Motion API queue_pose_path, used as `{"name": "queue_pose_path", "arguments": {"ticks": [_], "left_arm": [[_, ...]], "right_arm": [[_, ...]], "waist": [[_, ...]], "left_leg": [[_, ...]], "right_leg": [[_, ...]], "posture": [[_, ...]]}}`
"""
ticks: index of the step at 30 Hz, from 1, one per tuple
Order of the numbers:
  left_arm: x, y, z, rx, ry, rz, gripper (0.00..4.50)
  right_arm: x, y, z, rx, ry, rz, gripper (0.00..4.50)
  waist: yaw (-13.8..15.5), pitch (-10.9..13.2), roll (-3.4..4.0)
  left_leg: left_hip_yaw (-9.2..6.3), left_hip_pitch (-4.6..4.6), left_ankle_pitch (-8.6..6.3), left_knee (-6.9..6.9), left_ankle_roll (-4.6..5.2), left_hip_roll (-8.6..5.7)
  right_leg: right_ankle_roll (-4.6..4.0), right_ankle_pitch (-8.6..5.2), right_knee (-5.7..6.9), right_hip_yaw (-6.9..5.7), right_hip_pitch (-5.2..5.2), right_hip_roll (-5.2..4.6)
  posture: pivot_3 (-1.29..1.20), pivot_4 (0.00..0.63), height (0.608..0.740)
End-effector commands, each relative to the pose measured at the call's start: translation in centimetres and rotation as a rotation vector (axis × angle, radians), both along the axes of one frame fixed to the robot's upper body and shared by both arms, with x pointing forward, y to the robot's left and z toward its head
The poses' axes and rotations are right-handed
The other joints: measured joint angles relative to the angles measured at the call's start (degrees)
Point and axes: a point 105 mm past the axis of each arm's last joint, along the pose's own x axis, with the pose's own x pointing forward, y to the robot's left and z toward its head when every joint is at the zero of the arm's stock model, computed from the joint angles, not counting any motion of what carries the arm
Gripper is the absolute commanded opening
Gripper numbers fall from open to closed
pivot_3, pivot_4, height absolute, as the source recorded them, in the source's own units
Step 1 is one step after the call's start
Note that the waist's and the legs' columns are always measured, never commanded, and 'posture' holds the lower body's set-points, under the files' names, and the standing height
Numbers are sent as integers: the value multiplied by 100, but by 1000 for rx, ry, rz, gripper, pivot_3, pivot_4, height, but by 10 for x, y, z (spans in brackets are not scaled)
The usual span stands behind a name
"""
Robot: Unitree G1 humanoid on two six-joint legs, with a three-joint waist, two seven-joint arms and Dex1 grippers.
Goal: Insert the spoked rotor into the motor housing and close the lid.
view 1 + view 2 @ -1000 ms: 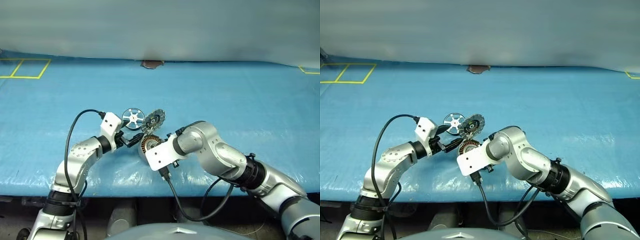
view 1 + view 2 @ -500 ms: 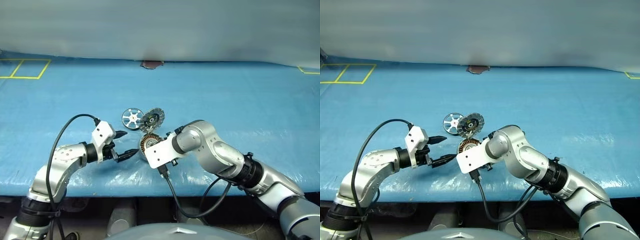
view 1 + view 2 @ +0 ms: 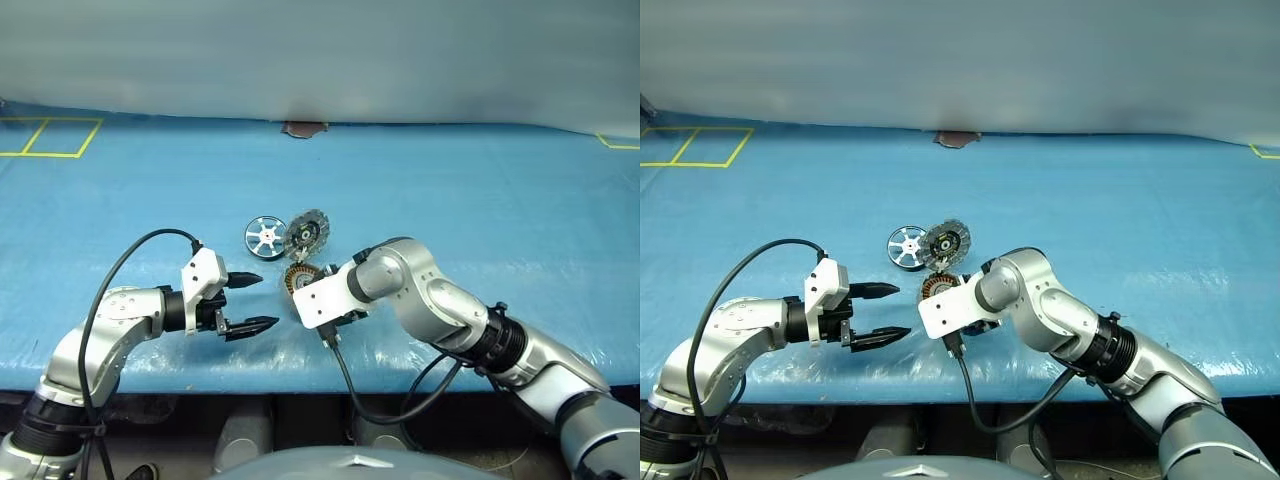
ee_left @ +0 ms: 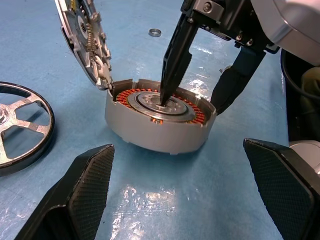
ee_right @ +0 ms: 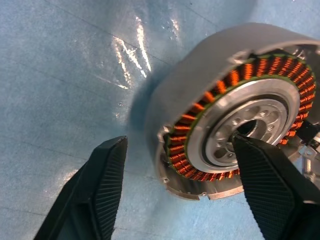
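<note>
The spoked rotor (image 4: 20, 127) is cut off at the frame's edge.

A big blue sheet (image 3: 480, 200) covers the table. Yellow tape lines (image 3: 50, 138) mark both far corners. A plain grey wall (image 3: 320, 50) stands behind.

A blue plastic sheet (image 3: 480, 200) covered my worktop, with yellow tape lines (image 3: 50, 137), a brown patch (image 3: 303, 128) and a small ring (image 4: 155, 33).

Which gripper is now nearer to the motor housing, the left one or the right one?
The right. The right gripper straddles the motor housing, one finger on its hub, one outside its wall. The left gripper hangs open, apart from it on the robot's left.
</note>
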Motion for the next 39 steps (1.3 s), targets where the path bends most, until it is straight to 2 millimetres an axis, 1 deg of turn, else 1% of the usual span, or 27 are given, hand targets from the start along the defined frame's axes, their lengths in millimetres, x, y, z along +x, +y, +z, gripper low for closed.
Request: {"name": "queue_pose_path", "arguments": {"ticks": [1, 6, 10, 16, 21, 24, 29, 32, 34, 36, 38, 39], "left_arm": [[3, 0, 12, -12, -53, -8, 4500], [6, -1, 11, -15, -62, -3, 4500], [7, -4, 9, -21, -65, -5, 4500], [10, -6, 10, -25, -75, -11, 4500], [9, -8, 10, -31, -76, -18, 4500], [9, -9, 11, -39, -77, -22, 4500], [8, -11, 13, -46, -79, -38, 4500], [8, -11, 17, -54, -87, -45, 4500], [8, -13, 19, -66, -89, -51, 4500], [7, -16, 20, -76, -84, -61, 4500], [6, -20, 19, -87, -77, -73, 4500], [6, -22, 19, -93, -74, -79, 4500]], "right_arm": [[0, -3, -1, 4, 29, -36, 3464], [-8, 2, 10, 49, 43, -21, 3464], [-20, 9, 19, 86, 60, 9, 3464], [-23, 15, 29, 119, 40, 25, 3464], [-19, 13, 32, 123, 12, 7, 3464], [-16, 10, 36, 156, -2, -28, 3464], [-15, -3, 48, 222, -18, -106, 3464], [-11, -13, 66, 342, -47, -205, 3464], [-8, -18, 80, 455, -66, -280, 3464], [-6, -25, 94, 603, -75, -365, 3464], [0, -40, 106, 768, -104, -500, 3464], [2, -49, 109, 840, -116, -575, 3464]], "waist": [[0, 0, 0], [2, 0, 0], [-8, 1, -1], [-24, 2, 0], [-20, 3, 0], [-20, 3, -1], [-6, 3, -1], [-7, 4, -2], [-8, 4, -3], [-17, 4, -3], [-9, 4, -4], [-2, 4, -4]], "left_leg": [[0, -1, 0, -3, 0, 0], [0, -11, 0, -4, 0, 0], [1, -15, 0, -6, 0, 0], [2, -16, 0, -10, 0, 6], [3, -16, 0, -10, 0, 6], [3, -17, 0, -10, 0, 6], [2, -17, 0, -10, 0, 6], [3, -20, -1, -10, 0, 5], [3, -20, -1, -11, 0, 6], [3, -19, -1, -11, 0, 7], [3, -19, -1, -12, 0, 8], [2, -19, -1, -15, 0, 7]], "right_leg": [[-1, -1, 0, 0, 1, 0], [-2, -1, 1, 0, 4, 1], [-2, -1, 0, 0, 2, 1], [-4, -3, 2, -1, -1, 4], [-4, -3, 1, -1, -1, 4], [-4, -3, 1, -1, -1, 4], [-4, -3, 1, -1, -1, 4], [-4, -3, 0, -1, -2, 3], [-4, -3, 1, -1, -2, 3], [-4, -3, 2, -1, -1, 4], [-4, -3, 2, -1, -1, 4], [-4, -3, 1, -1, -2, 4]], "posture": [[0, 150, 740], [0, 150, 740], [0, 150, 740], [0, 150, 740], [0, 150, 740], [0, 150, 740], [0, 150, 740], [0, 150, 740], [0, 150, 740], [0, 150, 740], [0, 150, 740], [0, 150, 740]]}}
